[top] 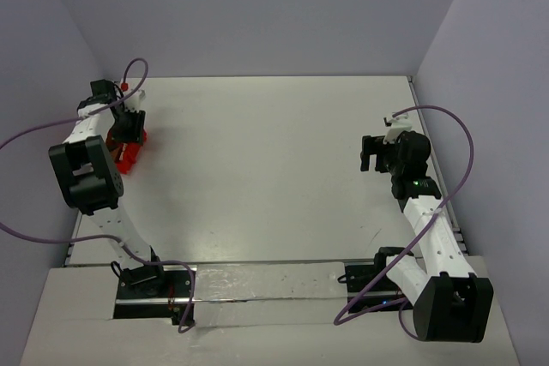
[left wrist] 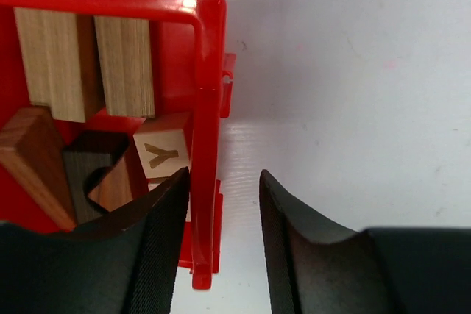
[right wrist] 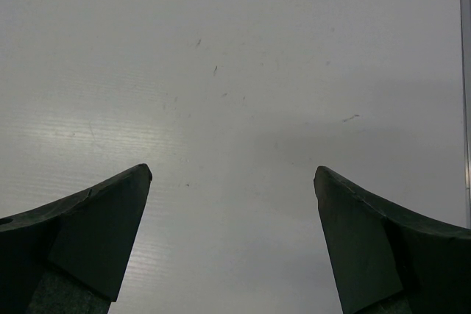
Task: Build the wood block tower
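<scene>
Risk here is the left gripper (left wrist: 224,174) pinching the red tray (left wrist: 210,71) instead of a block. Its jaws are sitting apart, straddling the tray's wall, one finger inside and one outside, nothing clamped. Squeezing there would probably drag or tip the tray. No tower is standing. The wood blocks (left wrist: 81,56) are lying loose in the tray, around 10 o'clock on the table (top: 274,169): two tan ones, a lettered cube (left wrist: 163,154), and darker pieces. The right gripper (right wrist: 232,174) is hanging wide open at 3 o'clock.
</scene>
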Motion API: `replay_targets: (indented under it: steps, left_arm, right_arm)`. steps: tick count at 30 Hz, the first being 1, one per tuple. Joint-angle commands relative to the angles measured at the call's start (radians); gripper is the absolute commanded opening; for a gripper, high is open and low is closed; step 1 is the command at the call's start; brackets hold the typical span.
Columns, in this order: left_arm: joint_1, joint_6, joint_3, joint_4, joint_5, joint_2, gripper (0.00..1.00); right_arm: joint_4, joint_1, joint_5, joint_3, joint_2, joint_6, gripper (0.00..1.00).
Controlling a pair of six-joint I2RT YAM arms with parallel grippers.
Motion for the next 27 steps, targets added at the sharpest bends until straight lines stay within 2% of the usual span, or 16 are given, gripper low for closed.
replay_targets:
  steps: [1, 5, 10, 15, 21, 27]
  left_arm:
    - [0.002, 0.006, -0.032, 0.041, -0.011, 0.025, 0.47]
    - [0.000, -0.002, -0.045, 0.055, 0.004, 0.043, 0.33]
    - [-0.027, -0.002, -0.082, 0.057, 0.031, 0.024, 0.00]
    - [-0.096, -0.034, -0.122, 0.023, 0.142, -0.064, 0.00]
    - [-0.301, -0.140, -0.166, -0.001, 0.218, -0.162, 0.00]
    - [-0.472, -0.285, -0.095, -0.036, 0.339, -0.115, 0.00]
  right_arm:
    - [0.010, -0.003, -0.012, 0.050, 0.002, -0.009, 1.00]
    - [0.010, -0.003, -0.013, 0.048, 0.002, -0.010, 1.00]
    - [0.012, -0.003, -0.012, 0.050, 0.005, -0.009, 1.00]
    - [0.013, -0.003, -0.013, 0.051, 0.011, -0.007, 1.00]
    - [0.011, -0.004, -0.014, 0.053, 0.022, -0.005, 1.00]
    - [0.008, -0.003, -0.016, 0.054, 0.039, -0.007, 1.00]
